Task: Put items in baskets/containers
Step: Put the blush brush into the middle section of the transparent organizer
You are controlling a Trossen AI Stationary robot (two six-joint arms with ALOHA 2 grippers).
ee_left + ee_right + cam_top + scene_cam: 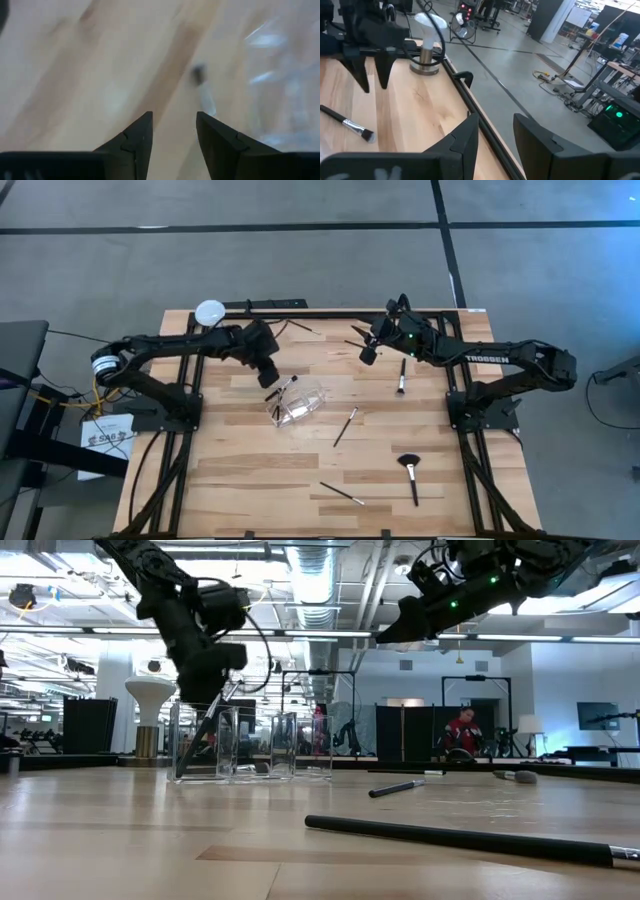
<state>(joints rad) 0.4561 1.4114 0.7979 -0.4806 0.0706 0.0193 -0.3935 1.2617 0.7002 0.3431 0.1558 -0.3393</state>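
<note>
Presently catalogued on the pale wooden plank tabletop (240,480):

Small clear transparent cup (297,404), near the centre, slightly toward nine o'clock. From overhead it looks tilted or on its side; the low view (225,743) shows upright clear walls. A thin dark brush (283,389) crosses its rim at the ten o'clock side.

Left gripper (269,373), touching or just beside that brush at the cup's ten o'clock. Fingers (137,142) stand apart with bare wood between them; nothing is gripped. Its wrist view alone shows a blurred brush tip (200,75) ahead of the fingers and the cup's glints beside it.

Right gripper (368,354), raised over the twelve o'clock edge, well apart from the cup. Fingers (465,135) parted, empty.

Loose brushes: silver-ferruled brush (401,377) at two o'clock; slim brush (345,426) just past the cup at four o'clock; wide black fan-head brush (409,470) at five o'clock; thin brush (342,494) at six o'clock; another short brush (301,327) at the twelve o'clock edge.

White-domed stand on a metal base (210,312), at the eleven o'clock corner, behind the left arm. The right wrist view shows its metal base (425,62), which the overhead hides.

Low view only: a long dark handle (460,838) lies across the foreground, and a person (462,730) sits in the room beyond.
</note>
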